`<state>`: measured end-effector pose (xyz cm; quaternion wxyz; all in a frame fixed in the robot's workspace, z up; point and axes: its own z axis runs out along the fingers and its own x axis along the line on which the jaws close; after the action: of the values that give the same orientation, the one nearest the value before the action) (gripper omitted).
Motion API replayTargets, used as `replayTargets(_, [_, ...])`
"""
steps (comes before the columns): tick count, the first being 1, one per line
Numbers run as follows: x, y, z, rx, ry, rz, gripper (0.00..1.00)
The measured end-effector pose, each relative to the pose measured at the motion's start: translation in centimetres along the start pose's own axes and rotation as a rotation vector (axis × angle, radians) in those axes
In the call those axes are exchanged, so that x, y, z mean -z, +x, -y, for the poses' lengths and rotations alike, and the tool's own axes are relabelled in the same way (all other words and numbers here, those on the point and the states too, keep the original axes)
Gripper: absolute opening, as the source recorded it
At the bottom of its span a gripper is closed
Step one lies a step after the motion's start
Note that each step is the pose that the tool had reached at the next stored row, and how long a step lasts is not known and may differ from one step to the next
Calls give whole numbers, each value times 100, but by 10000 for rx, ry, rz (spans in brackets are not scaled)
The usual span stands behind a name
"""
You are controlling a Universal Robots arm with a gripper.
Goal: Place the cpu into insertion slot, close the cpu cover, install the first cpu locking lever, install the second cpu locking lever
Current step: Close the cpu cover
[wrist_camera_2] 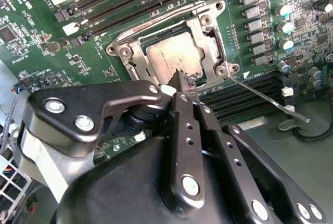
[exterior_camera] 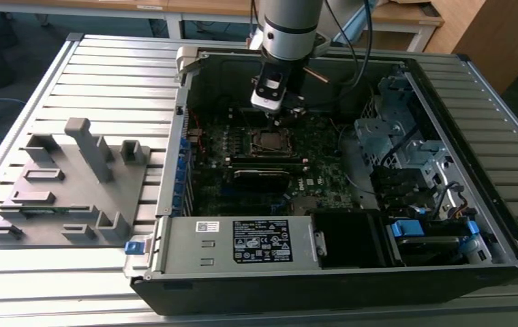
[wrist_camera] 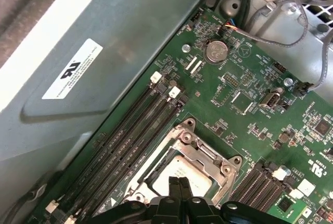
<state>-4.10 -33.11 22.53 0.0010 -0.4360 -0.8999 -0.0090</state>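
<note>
The cpu (wrist_camera_2: 167, 56) lies flat in the insertion slot (wrist_camera_2: 136, 63) on the green motherboard, its dull silver top showing through the window of the cpu cover (wrist_camera_2: 207, 40). The cover lies down over the chip in both wrist views, cpu (wrist_camera: 186, 172) and cpu cover (wrist_camera: 205, 153). My gripper (wrist_camera_2: 185, 79) is shut, its black fingertips together at the cover's edge and nothing visibly held. One thin locking lever (wrist_camera_2: 263, 98) juts sideways away from the socket over the memory slots. In the exterior view the gripper (exterior_camera: 277, 117) hangs just above the socket (exterior_camera: 268, 142).
The open computer case (exterior_camera: 477, 225) walls in the board: power supply (exterior_camera: 240, 242) at the front, drive cage (exterior_camera: 386, 136) on the exterior view's right. Long black memory slots (wrist_camera: 130, 140) flank the socket. A grey fixture (exterior_camera: 68, 184) stands outside on the slatted table.
</note>
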Motion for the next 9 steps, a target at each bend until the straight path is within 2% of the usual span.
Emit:
replayTargets(6, [0, 0, 0, 655, 6, -10, 10])
replayTargets(9, [0, 0, 0, 728, 7, -12, 10])
